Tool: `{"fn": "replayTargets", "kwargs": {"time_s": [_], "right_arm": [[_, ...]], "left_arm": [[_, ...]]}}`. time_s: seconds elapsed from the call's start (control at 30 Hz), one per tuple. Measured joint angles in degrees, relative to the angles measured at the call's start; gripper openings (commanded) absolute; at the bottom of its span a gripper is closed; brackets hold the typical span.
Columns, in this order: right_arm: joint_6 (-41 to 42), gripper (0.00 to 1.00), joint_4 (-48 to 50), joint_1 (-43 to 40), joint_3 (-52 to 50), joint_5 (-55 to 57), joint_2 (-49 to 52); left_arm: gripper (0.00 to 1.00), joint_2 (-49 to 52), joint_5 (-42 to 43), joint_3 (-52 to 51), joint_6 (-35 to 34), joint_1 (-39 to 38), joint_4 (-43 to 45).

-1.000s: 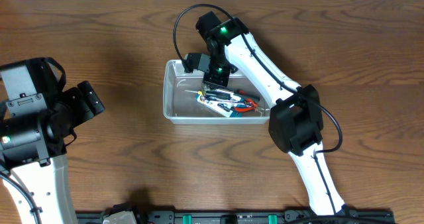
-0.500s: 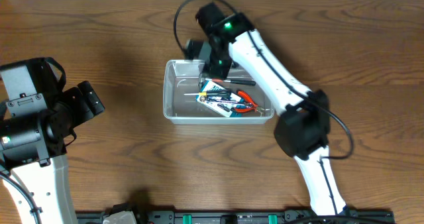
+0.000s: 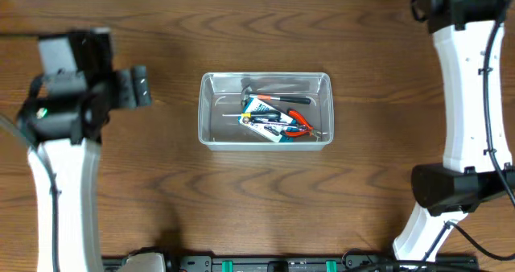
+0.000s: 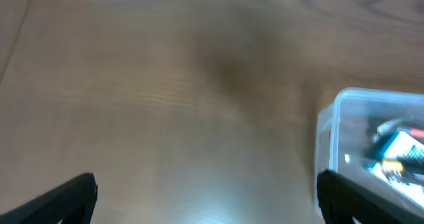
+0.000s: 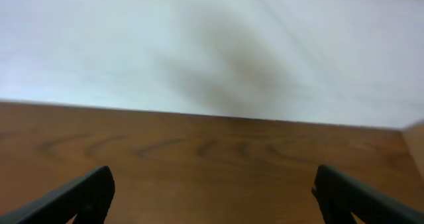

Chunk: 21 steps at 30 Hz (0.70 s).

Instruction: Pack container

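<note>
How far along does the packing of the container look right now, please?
Done: several hand tools, some red-handled, lie inside the container. In hand: nothing; the left gripper and right gripper are both open, empty and away from it. Left: no loose item shows on the table, so packing looks about finished.

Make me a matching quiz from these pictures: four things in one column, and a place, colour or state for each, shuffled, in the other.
1 container
2 left gripper
3 right gripper
4 pliers handles

A red
B open, aimed at the white wall
C open, over the table near the container
D clear plastic

Pairs: 1-D, 2-C, 3-B, 4-A
</note>
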Motion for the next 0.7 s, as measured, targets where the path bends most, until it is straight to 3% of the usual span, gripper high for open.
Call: {"fn": "replayTargets", "kwargs": {"time_s": [0.13, 0.33, 0.53, 0.7], "right_arm": [[3.10, 0.99, -2.40, -4.57, -0.46, 0.59, 1.01], [6.49, 0.99, -11.30, -11.13, -0.52, 4.31, 1.03], [8.81, 0.99, -16.22, -14.14, -2.03, 5.35, 0.04], [9.53, 0.99, -13.03, -14.03, -13.27, 5.29, -8.63]], "left_arm": [[0.98, 4.42, 0.57, 0.00, 4.68, -1.29, 6.73], [0.98, 3.37, 0.79, 0.00, 7.89, -1.42, 6.75], [0.98, -2.75, 0.79, -0.33, 7.63, -2.54, 6.08], [0.98, -12.37, 0.61, -4.63, 7.17, -2.58, 9.01]]}}
